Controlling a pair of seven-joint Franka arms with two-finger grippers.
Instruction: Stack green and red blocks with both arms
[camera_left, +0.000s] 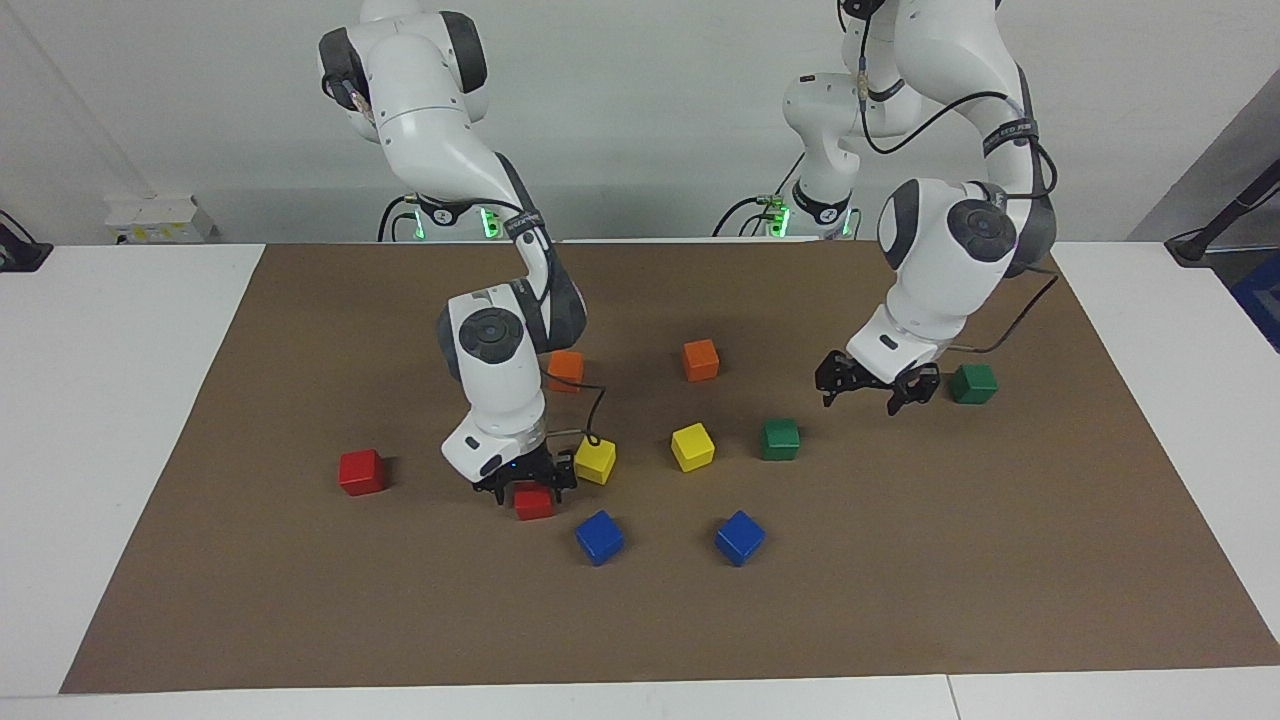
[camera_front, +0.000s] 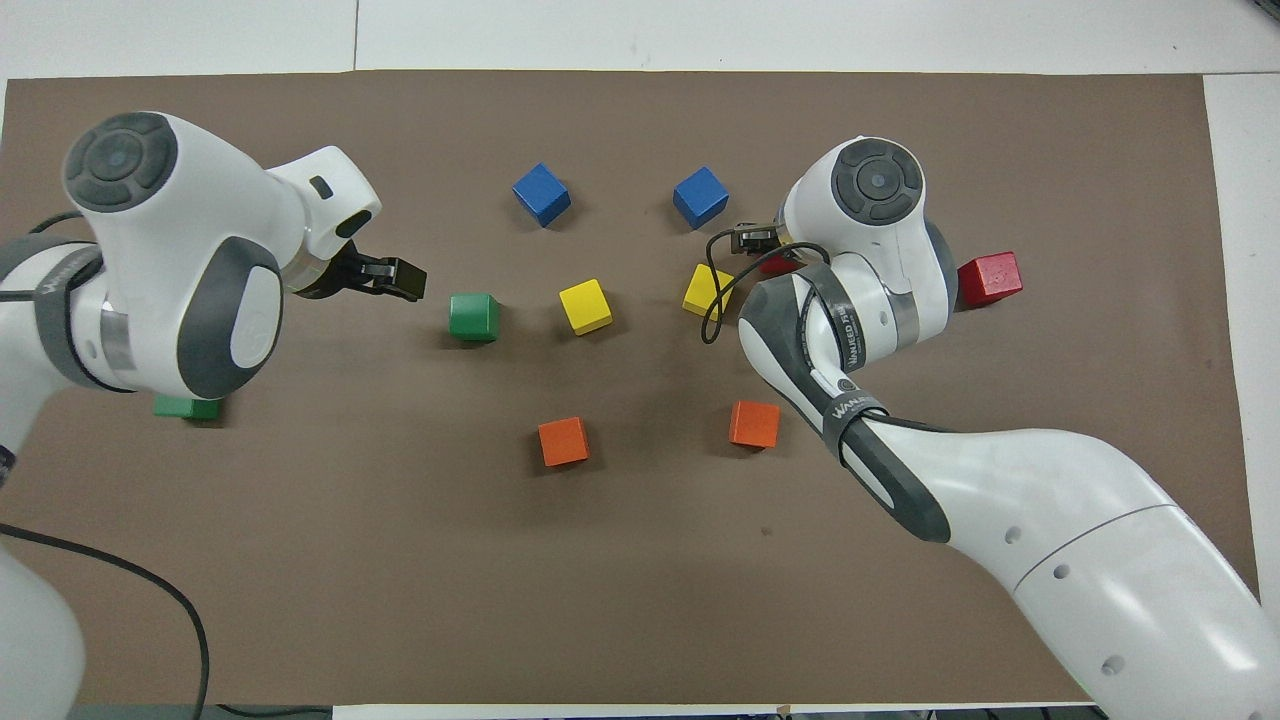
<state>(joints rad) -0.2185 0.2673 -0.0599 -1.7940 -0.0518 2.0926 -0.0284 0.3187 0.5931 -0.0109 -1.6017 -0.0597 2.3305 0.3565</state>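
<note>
One red block (camera_left: 533, 502) lies on the brown mat, and my right gripper (camera_left: 530, 484) stands low over it, open, a finger on each side. In the overhead view the arm hides all but a sliver of that red block (camera_front: 775, 265). The second red block (camera_left: 361, 471) (camera_front: 990, 278) lies alone toward the right arm's end. My left gripper (camera_left: 875, 386) (camera_front: 395, 280) hangs open and empty above the mat between the two green blocks. One green block (camera_left: 780, 438) (camera_front: 474, 316) lies mid-table. The other green block (camera_left: 973, 383) (camera_front: 185, 407) sits toward the left arm's end.
Two orange cubes (camera_left: 565, 369) (camera_left: 701, 359) lie nearer the robots. Of two yellow cubes, one (camera_left: 596, 460) sits right beside the right gripper and the other (camera_left: 692, 446) mid-table. Two blue cubes (camera_left: 599, 537) (camera_left: 740, 537) lie farther out. A black cable loops off the right wrist.
</note>
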